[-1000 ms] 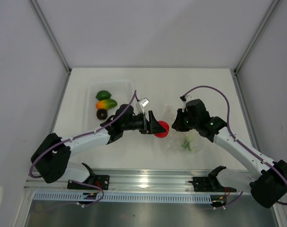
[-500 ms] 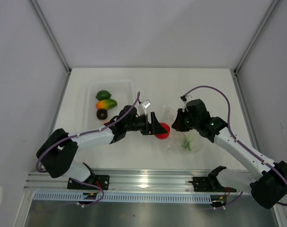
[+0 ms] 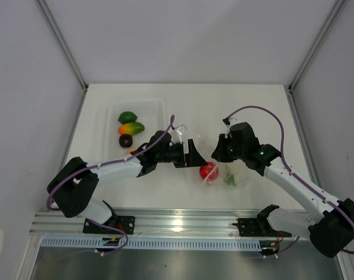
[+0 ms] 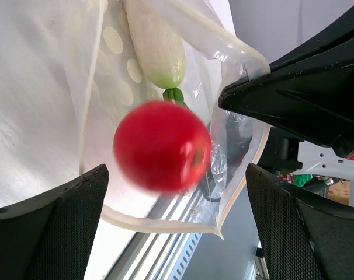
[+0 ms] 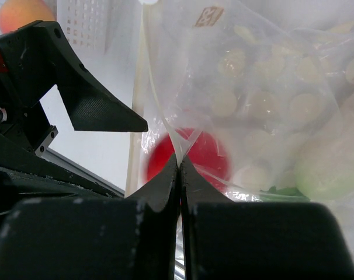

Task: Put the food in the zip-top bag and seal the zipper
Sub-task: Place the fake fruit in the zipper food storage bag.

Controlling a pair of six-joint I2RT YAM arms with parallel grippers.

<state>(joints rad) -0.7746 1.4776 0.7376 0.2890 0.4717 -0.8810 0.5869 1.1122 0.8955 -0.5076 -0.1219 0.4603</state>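
Left gripper (image 3: 193, 153) spread and empty over the bag's mouth; right gripper (image 5: 179, 160) pressed together on the bag's edge.

Filling is the step in hand. The red fruit (image 4: 161, 146) shows blurred in the middle of the left wrist view, free of both fingers, so I judge it to be dropping into the zip-top bag (image 5: 270, 76), which lies low and centre-right on the bench (image 3: 253, 111). The white radish (image 4: 156, 46) already lies inside, at the top of that view. The green fruit (image 3: 128, 116), mango (image 3: 131, 128) and dark brown piece (image 3: 125, 140) sit in the white tray (image 3: 159, 104) at upper left; the orange peach (image 5: 19, 13) shows in the right wrist view's upper left corner. Next, the left arm should reach to the tray for another piece while the right pinch holds the mouth up. The zipper is not yet closed.
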